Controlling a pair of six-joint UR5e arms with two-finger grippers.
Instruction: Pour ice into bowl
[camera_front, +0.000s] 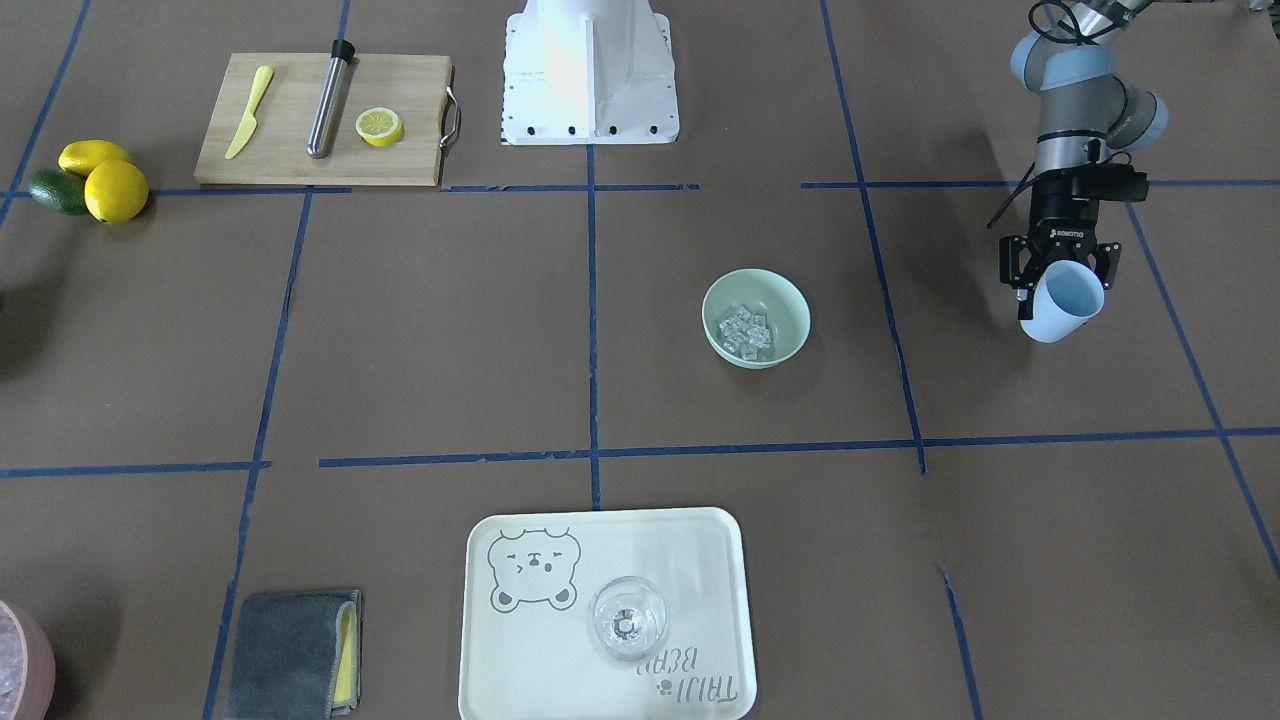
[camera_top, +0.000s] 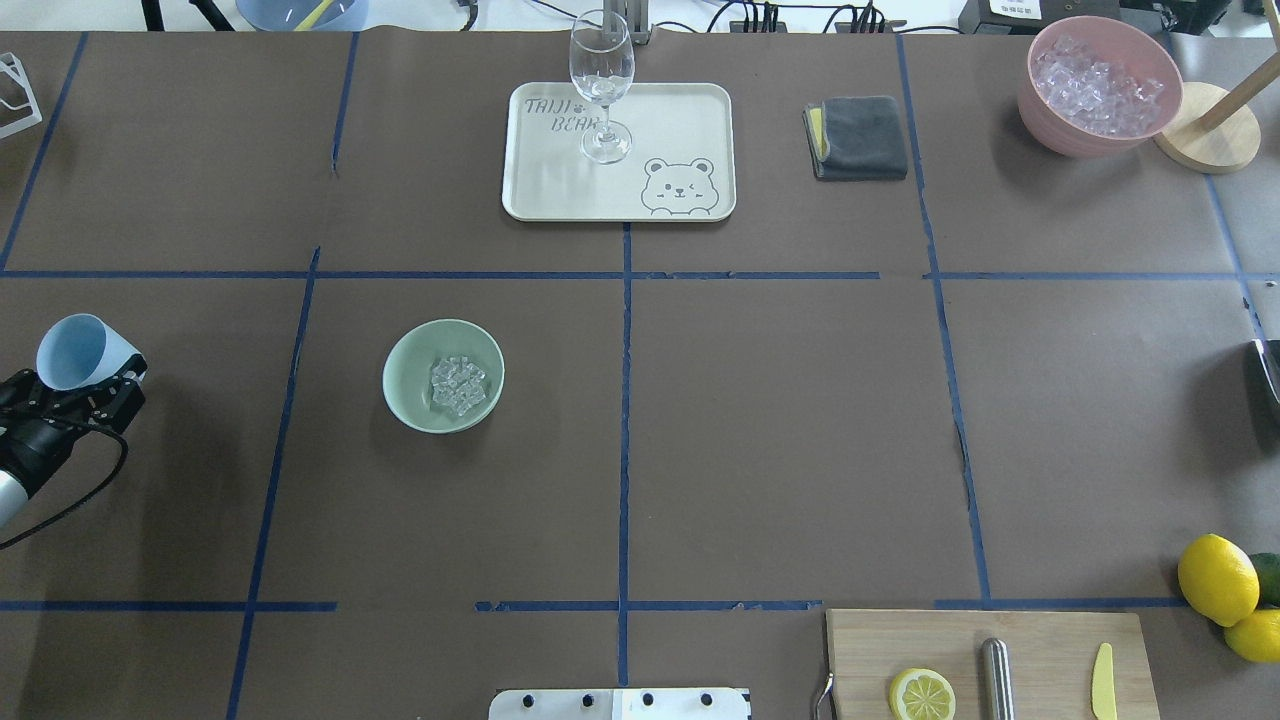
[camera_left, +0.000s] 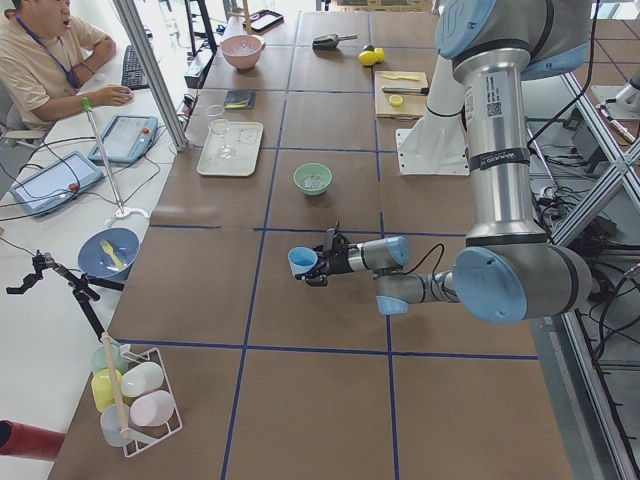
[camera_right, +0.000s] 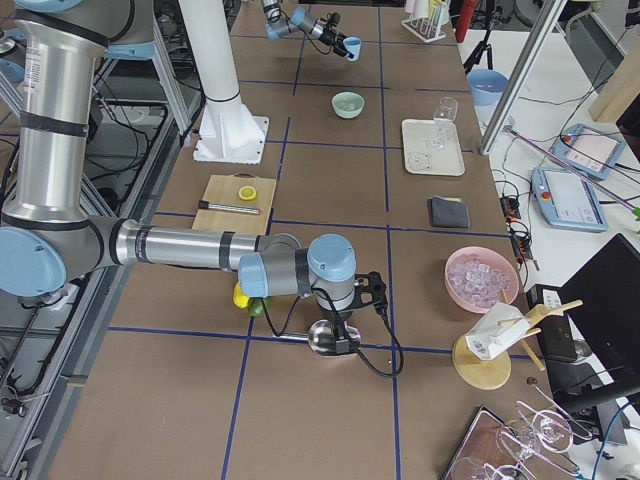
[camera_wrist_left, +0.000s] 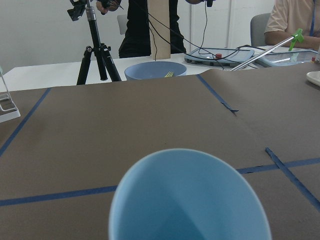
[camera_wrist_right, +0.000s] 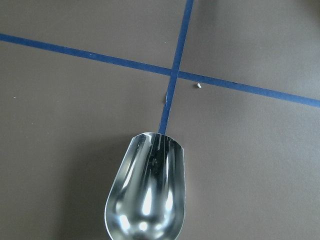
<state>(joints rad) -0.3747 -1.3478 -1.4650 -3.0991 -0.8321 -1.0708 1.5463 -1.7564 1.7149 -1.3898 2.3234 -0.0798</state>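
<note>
Ice (camera_front: 748, 332) heaped inside mint-green bowl (camera_front: 790, 297) near table centre, so pour looks done. Left gripper (camera_front: 1062, 272) clamps light blue cup (camera_front: 1060, 312) well apart from bowl, roughly upright, apparently empty — likely parked clear of it. Right gripper (camera_right: 342, 320) by metal scoop (camera_wrist_right: 147, 195); not gripping it.

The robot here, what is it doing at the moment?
The left gripper holds a light blue cup, roughly upright and looking empty, well to the side of the bowl. The ice already lies in the bowl. The right gripper is open above an empty metal scoop.
</note>
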